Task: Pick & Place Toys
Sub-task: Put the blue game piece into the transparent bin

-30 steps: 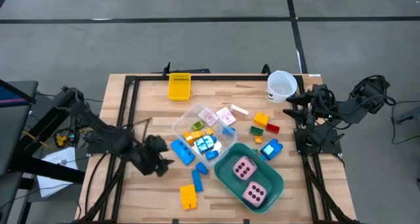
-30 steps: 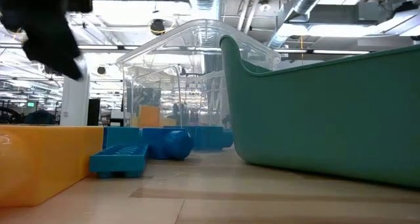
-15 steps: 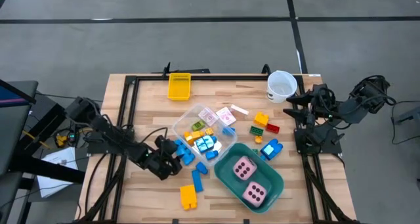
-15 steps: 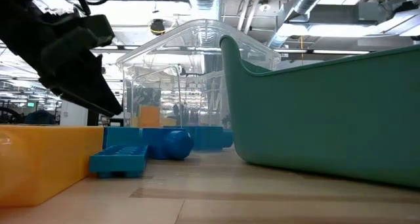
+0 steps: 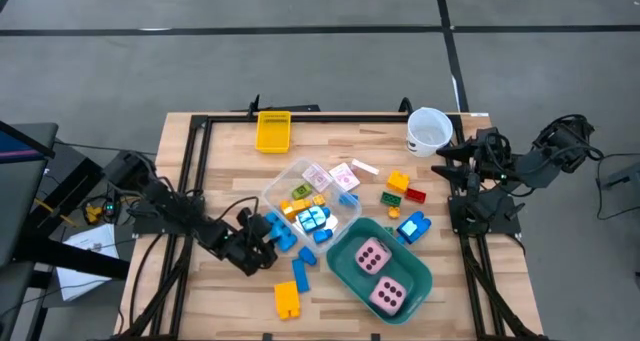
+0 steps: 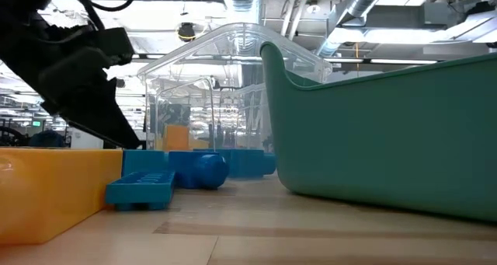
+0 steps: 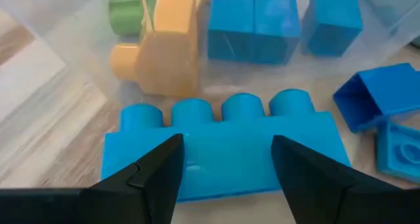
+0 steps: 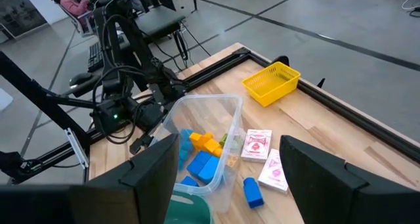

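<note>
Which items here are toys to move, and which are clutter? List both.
Job items: long blue four-stud plastic brick; yellow plastic brick; two pink dotted dice; pink-white cards.
Lying about: white cup; teal plastic tub; yellow mesh basket.

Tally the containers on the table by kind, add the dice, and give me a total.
Yellow basket: 1
White cup: 1
Clear tub: 1
Teal tub: 1
Pink dice, both in the teal tub: 2
Total: 6
</note>
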